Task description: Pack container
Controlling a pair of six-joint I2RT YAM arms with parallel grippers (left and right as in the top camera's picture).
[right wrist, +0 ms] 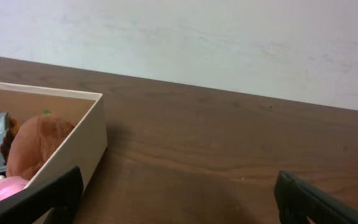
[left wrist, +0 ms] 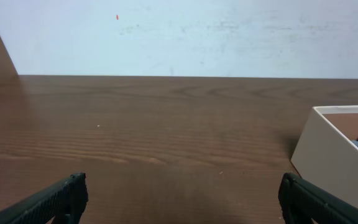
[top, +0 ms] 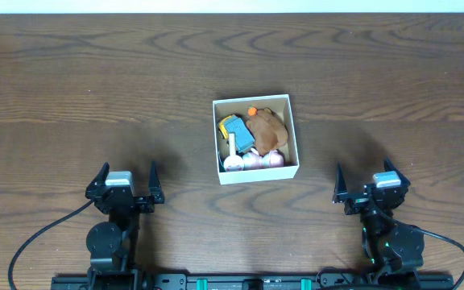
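The container (top: 255,101) is a square white-walled box with a brown inside, at the table's middle. It holds a brown plush toy (top: 268,129), a blue and yellow toy (top: 235,130), an orange bit (top: 251,110) and pink-white toys (top: 252,160). My left gripper (top: 125,179) is open and empty near the front left, apart from the box. My right gripper (top: 368,184) is open and empty near the front right. The container's wall shows at the right of the left wrist view (left wrist: 331,158) and at the left of the right wrist view (right wrist: 79,146).
The dark wood table (top: 95,89) spreads all around the box. A pale wall (left wrist: 185,34) stands behind the table's far edge. Black cables (top: 39,238) trail from both grippers toward the front edge.
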